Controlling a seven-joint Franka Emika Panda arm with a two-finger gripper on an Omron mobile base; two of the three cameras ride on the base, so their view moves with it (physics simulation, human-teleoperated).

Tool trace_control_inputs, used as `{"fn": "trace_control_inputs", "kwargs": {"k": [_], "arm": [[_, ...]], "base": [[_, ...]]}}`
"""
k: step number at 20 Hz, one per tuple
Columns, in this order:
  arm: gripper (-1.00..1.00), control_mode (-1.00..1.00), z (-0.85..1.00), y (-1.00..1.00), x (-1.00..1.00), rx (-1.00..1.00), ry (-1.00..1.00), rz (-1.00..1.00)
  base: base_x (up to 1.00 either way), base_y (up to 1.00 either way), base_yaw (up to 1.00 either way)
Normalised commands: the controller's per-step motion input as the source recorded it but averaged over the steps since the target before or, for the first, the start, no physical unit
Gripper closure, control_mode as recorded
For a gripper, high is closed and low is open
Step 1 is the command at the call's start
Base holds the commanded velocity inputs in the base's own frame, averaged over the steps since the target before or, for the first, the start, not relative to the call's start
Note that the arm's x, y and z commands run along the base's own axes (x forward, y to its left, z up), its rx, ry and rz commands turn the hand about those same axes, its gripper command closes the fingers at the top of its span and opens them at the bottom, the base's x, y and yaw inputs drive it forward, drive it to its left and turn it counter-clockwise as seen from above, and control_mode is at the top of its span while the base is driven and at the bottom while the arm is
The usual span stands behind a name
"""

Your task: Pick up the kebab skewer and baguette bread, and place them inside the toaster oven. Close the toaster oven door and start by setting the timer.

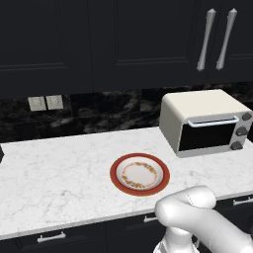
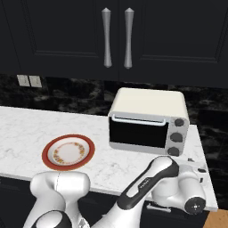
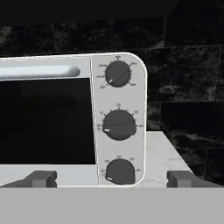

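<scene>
The white marble surface [image 1: 59,173] is seen under dark upper cabinets [image 1: 99,39] with long silver handles, and a black stone backsplash [image 1: 108,111] with two pale wall outlets [image 1: 45,103] is seen behind it. The toaster oven [image 1: 205,121] is placed at the back right of the surface, at about 2 o'clock from the plate in the left base view. The toaster oven door [image 2: 137,132] is shut, its silver bar handle [image 2: 138,119] lying along the top edge of the dark glass. Three dark knobs [image 3: 118,124] are stacked on the right panel, one above the other, each with a small white mark. A round plate [image 1: 116,178] with a red rim and a patterned inner ring is set near the front edge of the surface, well apart from the oven. The kebab skewer and the baguette bread cannot be made out on the plate or through the dark glass. The gripper [image 3: 111,179] is held in front of the knob panel, near the lowest knob, and its jaws are spread wide apart with nothing between them.
</scene>
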Motion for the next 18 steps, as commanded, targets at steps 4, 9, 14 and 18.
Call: {"fn": "trace_control_inputs", "kwargs": {"k": [4,9,14,18], "arm": [[-1.00,-1.00,0.00,0.00,0.35,0.00,0.00,0.00],[-1.00,-1.00,0.00,0.00,0.27,0.00,0.00,0.00],[-1.00,-1.00,0.00,-0.13,0.24,0.00,0.00,0.00],[-1.00,-1.00,0.00,-0.23,0.22,0.00,0.00,0.00]], "base": [[0.00,0.00,0.00],[0.00,0.00,0.00],[0.00,0.00,0.00],[0.00,0.00,0.00]]}}
